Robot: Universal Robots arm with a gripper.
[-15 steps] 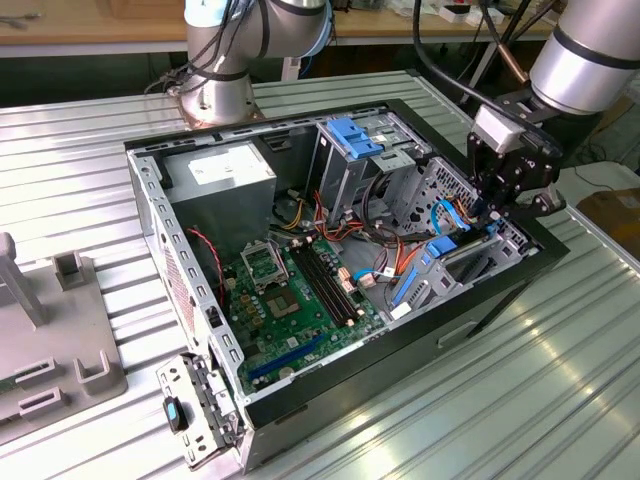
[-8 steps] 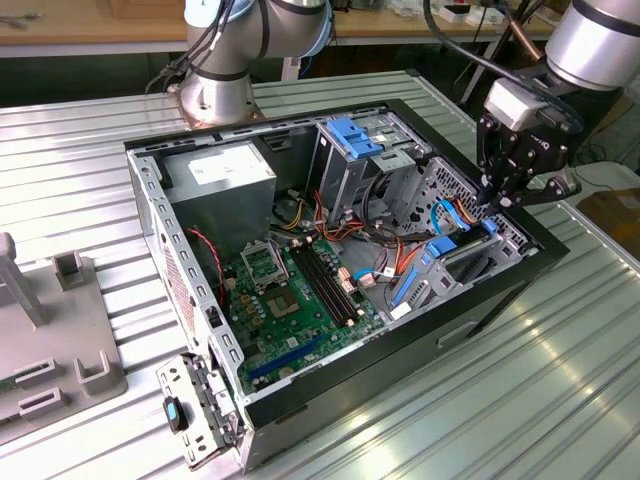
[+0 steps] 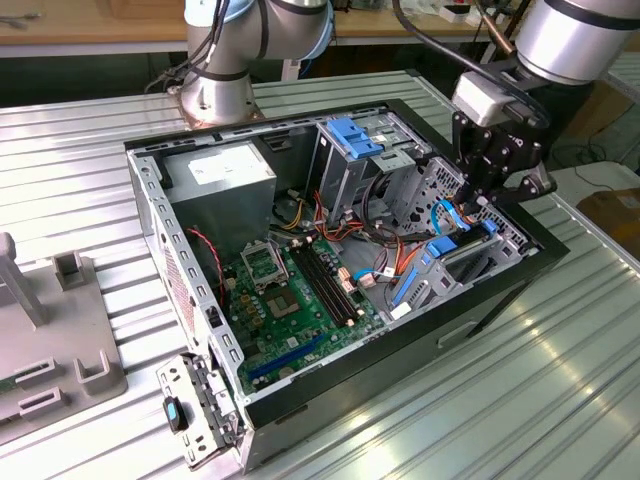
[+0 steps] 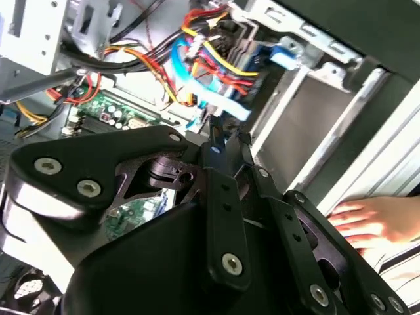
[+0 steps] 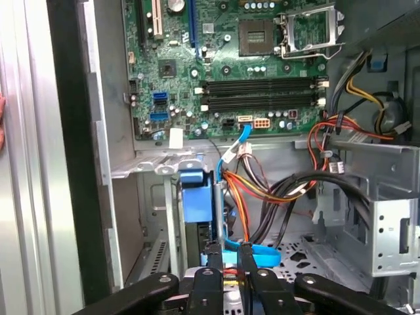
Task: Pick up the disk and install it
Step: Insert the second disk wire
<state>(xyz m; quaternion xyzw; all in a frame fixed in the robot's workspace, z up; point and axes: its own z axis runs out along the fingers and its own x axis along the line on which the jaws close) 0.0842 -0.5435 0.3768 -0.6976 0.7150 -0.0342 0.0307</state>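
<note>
While it hovers over the disk (image 5: 195,197) (blue-framed, seated in its bay), the hand (image 5: 228,252) looks clenched.

Ribbed metal tabletop (image 3: 520,400) catching bright light, a wooden bench (image 3: 90,25) behind

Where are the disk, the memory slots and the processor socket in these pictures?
disk (image 5: 195,203): first wrist view, on its blue plastic carrier.
memory slots (image 5: 259,94): first wrist view, middle of the long black slots.
processor socket (image 3: 262,265): exterior view, on its metal frame.
</note>
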